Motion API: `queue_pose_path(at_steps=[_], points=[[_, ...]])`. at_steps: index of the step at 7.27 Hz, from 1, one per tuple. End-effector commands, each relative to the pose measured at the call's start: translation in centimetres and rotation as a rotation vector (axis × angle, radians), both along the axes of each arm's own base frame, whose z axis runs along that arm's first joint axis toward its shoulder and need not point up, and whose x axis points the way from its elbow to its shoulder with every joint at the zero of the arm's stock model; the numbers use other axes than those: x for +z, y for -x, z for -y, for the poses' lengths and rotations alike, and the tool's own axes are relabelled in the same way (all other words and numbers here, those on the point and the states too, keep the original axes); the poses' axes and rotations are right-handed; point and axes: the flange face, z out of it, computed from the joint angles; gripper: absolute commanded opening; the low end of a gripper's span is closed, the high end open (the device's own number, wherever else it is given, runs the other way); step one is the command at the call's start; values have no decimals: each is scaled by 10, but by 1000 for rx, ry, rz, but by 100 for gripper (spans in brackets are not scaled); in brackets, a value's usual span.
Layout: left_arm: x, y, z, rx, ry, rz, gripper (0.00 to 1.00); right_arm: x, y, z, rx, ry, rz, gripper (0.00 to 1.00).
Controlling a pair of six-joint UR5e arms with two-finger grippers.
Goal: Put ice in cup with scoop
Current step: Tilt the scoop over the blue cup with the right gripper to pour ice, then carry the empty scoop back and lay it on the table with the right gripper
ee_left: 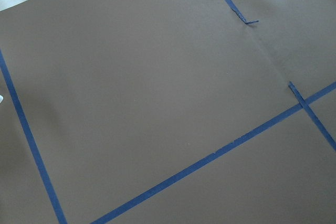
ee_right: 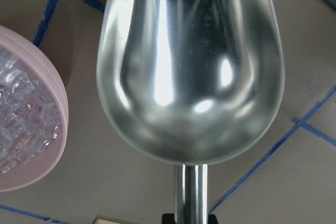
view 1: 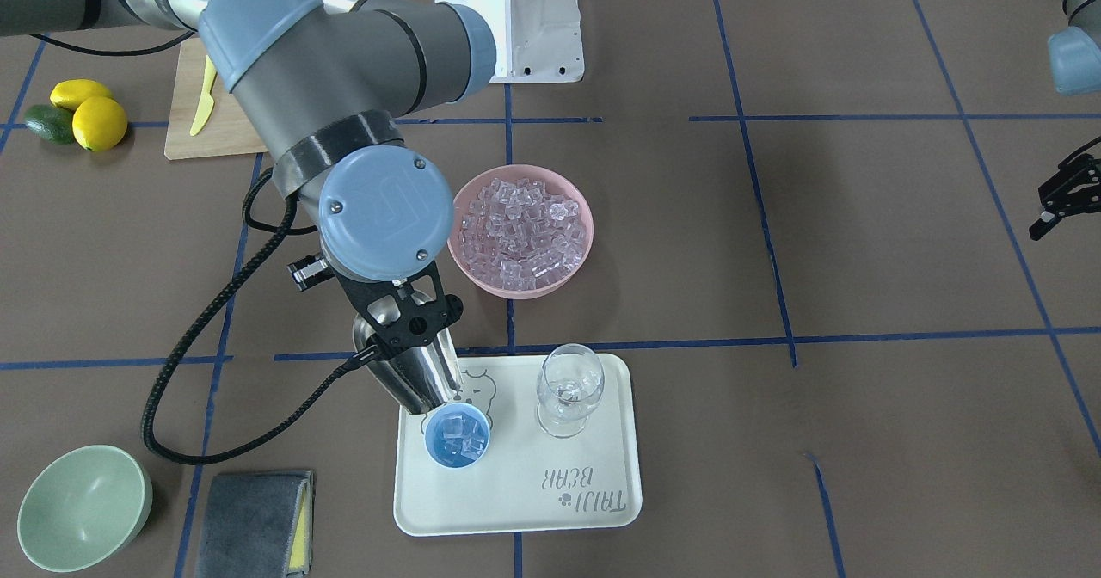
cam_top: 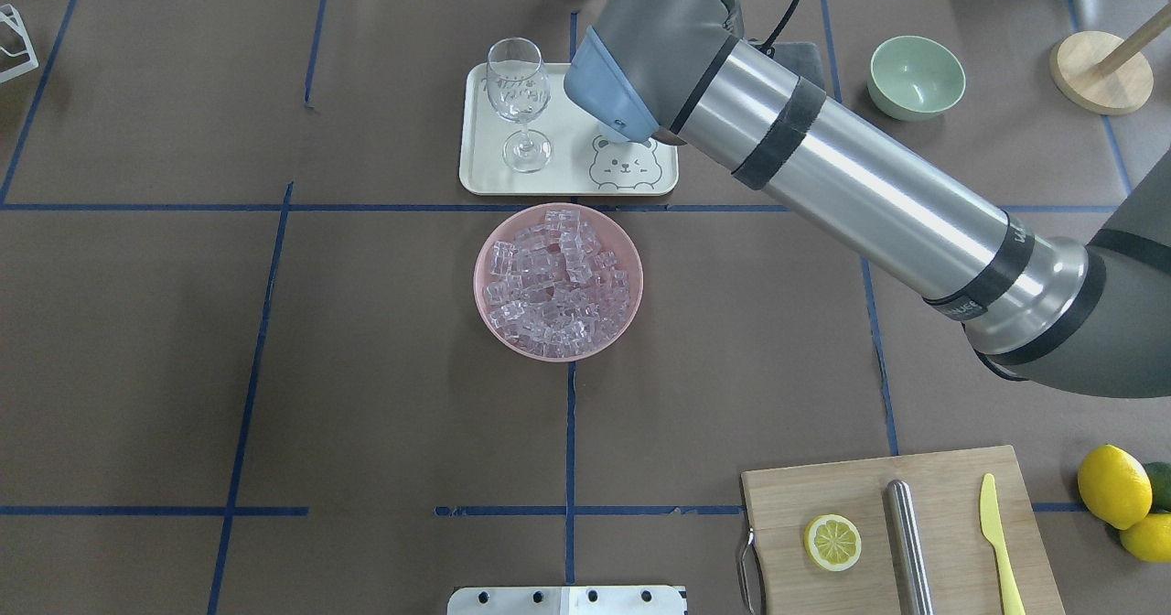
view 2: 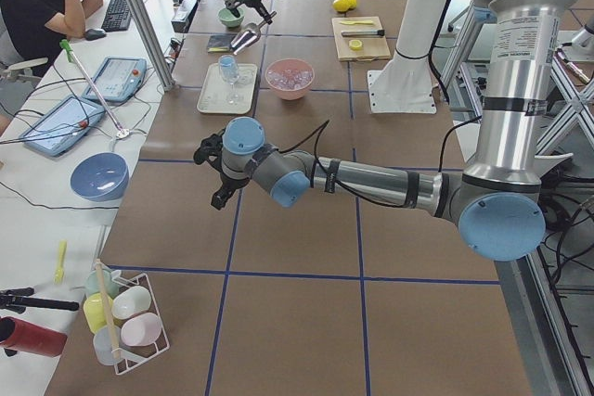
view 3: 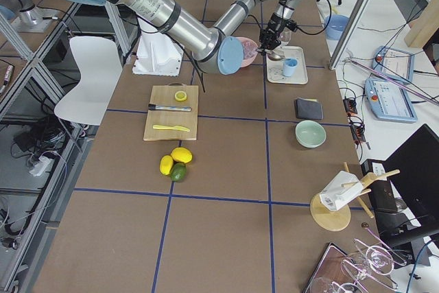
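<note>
The tray [view 1: 507, 445] reads "TAIJI BEAR", seen upside down.

2 silver-grey arms [cam_top: 869, 194], light-blue joint caps [view 1: 385, 212], black bands [cam_top: 768, 134], black cable [view 1: 185, 354].

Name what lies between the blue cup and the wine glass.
Only bare tray: the front-facing view shows the cup and wine glass standing apart on it.

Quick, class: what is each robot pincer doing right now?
Left pincer: wide open, holding nothing.
Right pincer: closed, holding the shiny stainless-steel scoop by its handle.
</note>
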Motion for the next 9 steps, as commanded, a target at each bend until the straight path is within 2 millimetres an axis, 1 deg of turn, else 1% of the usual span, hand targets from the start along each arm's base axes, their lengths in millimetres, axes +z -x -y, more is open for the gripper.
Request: queue_pose_path(at_steps=[1,2,3,4,5,6,7,8,9], points=[[0,-1,0,1,0,0,100,-6,1,2,0,-3,-7,0],[2,-1,0,2,4,1,100,3,-5,5,8,16,-38,0],[0,-2,1,2,4,0,100,2,-24,15,35,15,-35,0],[1,-2,1,0,11,0,100,3,-46,20,67,20,-32,0],[5,-2,2,0,18,2,100,16,-85,12,111,-13,-1,0],[6,-2,2,-2,34,4,100,39,-133,0,158,-43,24,0],[5,-2,4,-2,59,9,100,74,-170,-23,191,-43,47,0],[2,-3,7,-2,75,13,100,98,-201,-35,227,-24,64,0],[3,-4,8,-1,91,17,100,126,-219,-58,248,-5,61,0]])
